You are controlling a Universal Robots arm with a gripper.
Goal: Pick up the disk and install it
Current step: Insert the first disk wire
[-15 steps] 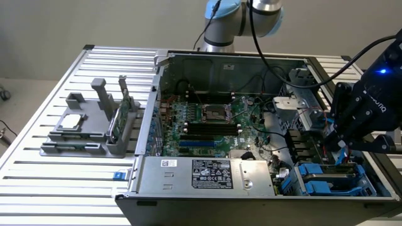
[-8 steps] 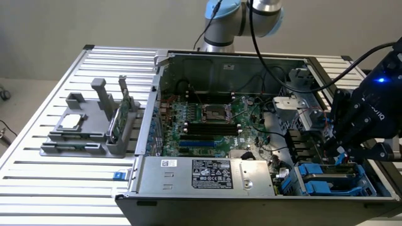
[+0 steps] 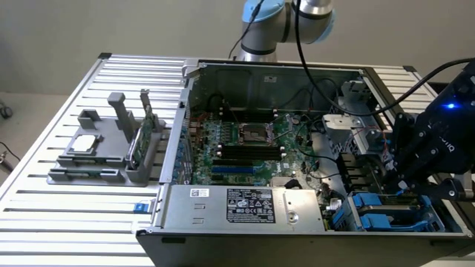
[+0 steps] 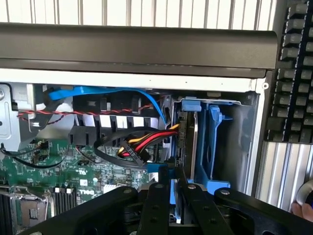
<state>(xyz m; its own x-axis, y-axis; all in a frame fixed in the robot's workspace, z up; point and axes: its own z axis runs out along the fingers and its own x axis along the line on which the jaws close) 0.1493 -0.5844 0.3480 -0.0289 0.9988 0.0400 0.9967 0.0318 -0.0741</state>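
Observation:
The disk (image 4: 188, 142) stands on edge in the drive bay at the corner of the open computer case, a grey metal slab with a blue carrier along its rim. My gripper (image 4: 173, 190) reaches down towards it, and its black fingers (image 4: 155, 205) are above the bay, clear of the blue carrier edge. In the exterior view the gripper (image 3: 404, 186) hangs over the drive bay (image 3: 386, 214) at the case's near right corner, and its body leaves the disk there in view.
Red, yellow and black power leads (image 4: 142, 144) and a blue data cable (image 4: 112, 92) run beside the bay. Another blue carrier (image 4: 213, 147) sits in the neighbouring slot. A grey fixture (image 3: 104, 158) with a chip and a green card stands on the slatted table (image 3: 67, 222). A keyboard (image 4: 296, 73) lies beyond the case.

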